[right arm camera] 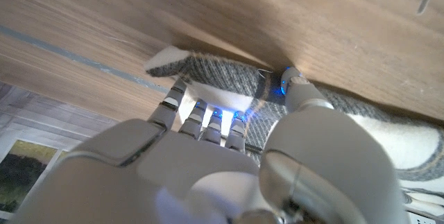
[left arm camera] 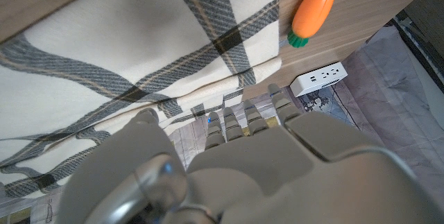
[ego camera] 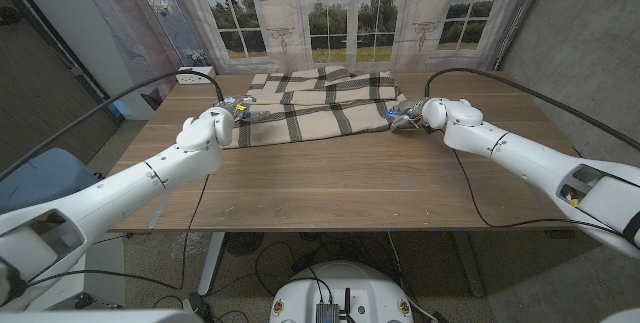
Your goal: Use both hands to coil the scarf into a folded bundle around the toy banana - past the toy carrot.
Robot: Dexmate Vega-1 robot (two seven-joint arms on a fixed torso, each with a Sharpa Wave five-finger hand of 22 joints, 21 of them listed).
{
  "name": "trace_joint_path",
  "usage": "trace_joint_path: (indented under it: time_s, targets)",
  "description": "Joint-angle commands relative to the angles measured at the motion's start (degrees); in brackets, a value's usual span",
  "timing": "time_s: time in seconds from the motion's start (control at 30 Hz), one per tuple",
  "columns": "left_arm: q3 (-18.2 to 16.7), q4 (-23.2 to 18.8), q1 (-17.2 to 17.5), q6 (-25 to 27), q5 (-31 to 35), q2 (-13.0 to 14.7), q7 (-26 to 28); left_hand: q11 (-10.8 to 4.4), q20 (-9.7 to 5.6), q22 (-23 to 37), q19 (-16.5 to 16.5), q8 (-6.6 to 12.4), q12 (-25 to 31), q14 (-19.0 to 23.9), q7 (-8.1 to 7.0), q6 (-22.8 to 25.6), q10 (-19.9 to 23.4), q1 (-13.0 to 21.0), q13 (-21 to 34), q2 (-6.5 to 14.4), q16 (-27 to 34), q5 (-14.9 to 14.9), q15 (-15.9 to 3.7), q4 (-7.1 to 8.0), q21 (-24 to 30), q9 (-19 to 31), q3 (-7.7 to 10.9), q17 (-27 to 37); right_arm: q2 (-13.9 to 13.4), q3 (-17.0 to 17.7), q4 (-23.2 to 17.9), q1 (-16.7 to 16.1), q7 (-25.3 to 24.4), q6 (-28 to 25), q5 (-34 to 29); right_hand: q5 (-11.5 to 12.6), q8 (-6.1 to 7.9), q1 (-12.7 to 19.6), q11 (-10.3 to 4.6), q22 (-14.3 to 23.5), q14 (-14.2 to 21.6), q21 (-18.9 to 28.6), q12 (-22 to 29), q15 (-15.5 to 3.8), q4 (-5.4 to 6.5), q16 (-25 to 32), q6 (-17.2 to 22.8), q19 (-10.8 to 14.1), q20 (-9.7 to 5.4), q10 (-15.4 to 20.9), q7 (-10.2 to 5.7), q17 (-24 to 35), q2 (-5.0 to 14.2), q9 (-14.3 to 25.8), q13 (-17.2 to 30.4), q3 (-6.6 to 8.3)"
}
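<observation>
The cream scarf [ego camera: 320, 103] with dark plaid stripes lies partly folded across the far middle of the table [ego camera: 330, 188]. My left hand [ego camera: 235, 115] is at its left end; in the left wrist view the fingers [left arm camera: 243, 116] and thumb are open above the scarf's [left arm camera: 139, 44] folded edge. An orange toy carrot [left arm camera: 316, 9] with a green tip lies on the wood right beside that edge. My right hand [ego camera: 408, 115] is at the scarf's right end, and its fingers [right arm camera: 201, 109] and thumb are starting to close around a corner of the scarf [right arm camera: 222, 75]. No toy banana is visible; the cloth may cover it.
A white power strip [ego camera: 195, 73] sits beyond the table's far left corner, also seen in the left wrist view [left arm camera: 318, 78]. Black cables run along both arms, one trailing over the table at the right [ego camera: 468, 188]. Bare wood spreads between the scarf and the near edge.
</observation>
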Motion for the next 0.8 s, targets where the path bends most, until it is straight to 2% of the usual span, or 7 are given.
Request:
trace_joint_path:
  time_s: [0.03, 0.13, 0.17, 0.3, 0.37, 0.57, 0.8]
  targets:
    - [0.3, -1.2, 0.0, 1.4, -0.8, 0.9, -0.6, -0.03, -0.01, 0.2, -0.2, 0.18, 0.4, 0.0, -0.20, -0.3, -0.4, -0.5, 0.1, 0.1, 0.4, 0.5, -0.06, 0.00, -0.1, 0.1, -0.23, 0.1, 4.5, -1.9, 10.6, 1.4, -8.9, 5.4, 0.4, -0.1, 1.63, 3.3, -0.17, 0.1, 9.7, 2.1, 3.2, -4.03, -0.18, 3.7, 9.0, 7.0, -2.83, 10.2, 0.02, 0.3, 3.38, 0.0, 0.0, 1.63]
    - [0.6, -1.3, -0.1, 1.4, -1.0, 1.1, -1.1, -0.03, 0.01, 0.2, -0.2, 0.21, 0.4, 0.0, -0.21, -0.3, -0.4, -0.5, 0.1, 0.1, 0.5, 0.5, -0.11, -0.03, -0.1, 0.1, -0.24, 0.1, 5.2, -2.6, 12.7, 1.1, -15.2, 7.7, -1.2, -0.7, 4.62, 7.4, -2.43, 0.3, 20.2, 4.3, 6.4, -7.94, -0.61, 8.8, 23.0, 13.0, -5.14, 21.5, -0.77, 1.7, 5.53, 0.0, -0.2, 1.62]
    - [0.6, -1.3, 0.0, 1.3, -1.2, 1.1, -1.2, -0.05, 0.02, 0.2, -0.1, 0.22, 0.4, 0.0, -0.22, -0.3, -0.4, -0.5, 0.1, 0.1, 0.5, 0.5, -0.04, -0.05, -0.1, 0.1, -0.24, 0.1, 5.4, -2.8, 13.5, 1.1, -17.1, 8.7, -1.5, -0.8, 5.10, 9.2, -2.01, 0.5, 22.9, 4.9, 7.2, -8.34, -0.87, 10.5, 26.6, 14.2, -5.92, 24.7, -0.49, 2.6, 6.10, -0.1, -0.2, 1.70]
    - [1.2, -1.0, -0.5, 1.0, -1.6, 1.0, -2.2, -0.04, 0.02, 0.2, 0.0, 0.27, 0.5, 0.1, -0.22, -0.3, -0.2, -0.6, 0.1, 0.2, 0.5, 0.6, -0.11, -0.14, -0.1, 0.1, -0.25, 0.0, 6.2, -3.3, 16.4, 1.0, -25.0, 12.3, -3.1, -1.2, 6.44, 13.9, -3.13, 0.8, 31.0, 7.4, 10.0, -10.17, -1.03, 15.9, 36.5, 18.5, -7.33, 34.3, -0.42, 6.0, 6.73, -0.2, 0.1, 1.57]
    - [1.6, -0.5, -0.9, 0.6, -1.8, 0.8, -2.7, -0.03, 0.01, 0.2, 0.1, 0.30, 0.6, 0.3, -0.21, -0.3, -0.1, -0.6, 0.1, 0.2, 0.6, 0.6, -0.14, -0.17, -0.1, 0.1, -0.25, 0.0, 6.4, -3.5, 17.2, 1.0, -28.6, 13.8, -3.9, -1.5, 6.95, 19.8, -2.63, 1.1, 35.4, 9.0, 12.5, -11.11, -1.66, 20.2, 42.5, 19.8, -8.00, 40.0, -0.32, 9.9, 6.70, 0.0, 1.2, 1.62]
    - [2.9, 2.7, -2.9, -2.7, -3.0, -0.5, -4.4, 0.11, 0.04, 0.3, 0.1, 0.36, 0.6, 0.2, -0.27, -0.3, -0.1, -0.7, 0.0, 0.2, 0.5, 0.6, -0.27, -0.31, 0.0, 0.1, -0.27, 0.0, 6.7, -4.0, 19.8, 1.1, -38.2, 18.9, -5.8, -1.5, 6.65, 27.8, -3.36, 1.6, 38.7, 10.6, 15.5, -11.71, -1.87, 22.8, 46.8, 19.3, -8.73, 44.0, -0.42, 13.9, 5.09, 0.4, 3.4, 1.13]
    - [4.7, 7.2, -5.7, -7.2, -4.2, -2.5, -7.1, 0.62, -0.09, 0.3, 0.2, 0.59, 0.9, 0.0, -0.45, 0.2, 0.4, -0.9, 0.0, 0.2, 0.5, 0.7, -1.07, -0.44, 0.0, 0.0, -0.38, 0.0, 6.5, -5.1, 21.4, 2.3, -43.7, 22.7, -8.4, -1.4, 6.74, 29.7, -3.43, 1.8, 39.1, 11.3, 16.4, -11.68, -1.45, 23.0, 48.2, 19.2, -9.51, 44.8, -0.24, 15.1, 4.72, 0.8, 4.3, 0.47]
